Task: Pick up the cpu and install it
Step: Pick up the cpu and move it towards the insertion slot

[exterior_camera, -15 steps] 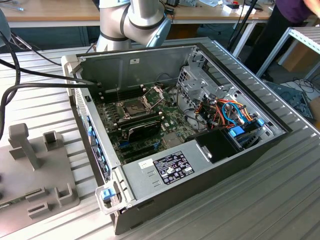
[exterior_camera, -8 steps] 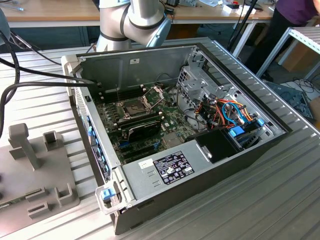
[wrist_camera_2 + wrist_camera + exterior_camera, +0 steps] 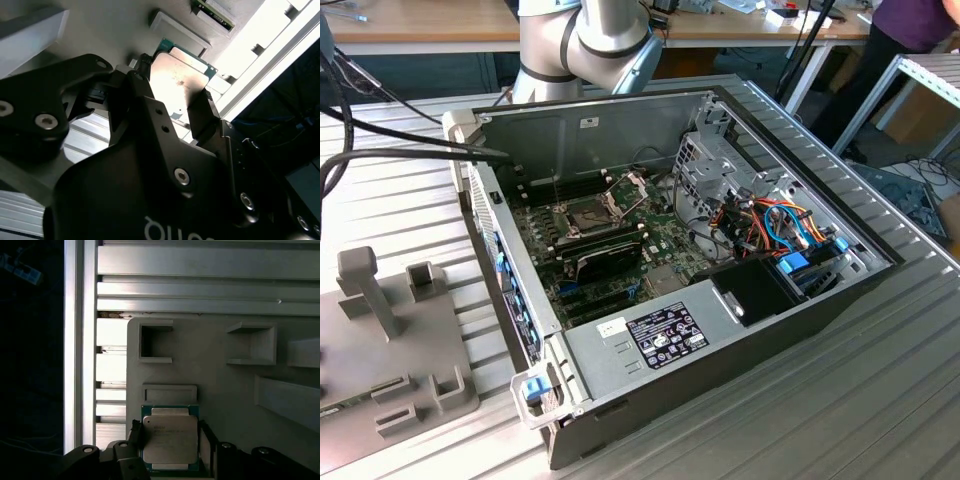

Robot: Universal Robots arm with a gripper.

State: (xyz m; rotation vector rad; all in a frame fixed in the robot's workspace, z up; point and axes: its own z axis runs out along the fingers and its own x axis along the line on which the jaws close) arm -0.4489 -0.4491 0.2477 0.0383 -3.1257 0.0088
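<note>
The gripper (image 3: 171, 434) is closed on the cpu (image 3: 170, 439). In both wrist views one black finger (image 3: 142, 75) sits against each of two opposite edges of the chip, which is silvery top up. The cpu lies flat and low over the grey fixture plate (image 3: 225, 390), just beside a shallow rectangular recess (image 3: 170, 392). Two square pockets (image 3: 155, 342) lie beyond it. The plate lies on a ribbed aluminium table (image 3: 200, 290).

In the exterior view the plate (image 3: 420, 340) is at the exterior view's left, beside an open computer case (image 3: 620, 345). Inside, the green motherboard (image 3: 665, 250) carries a dark socket (image 3: 588, 215) with its metal frame raised. The arm's (image 3: 590, 40) base rises behind the case, and a person (image 3: 910, 20) stands farthest back, at the exterior view's right.
</note>
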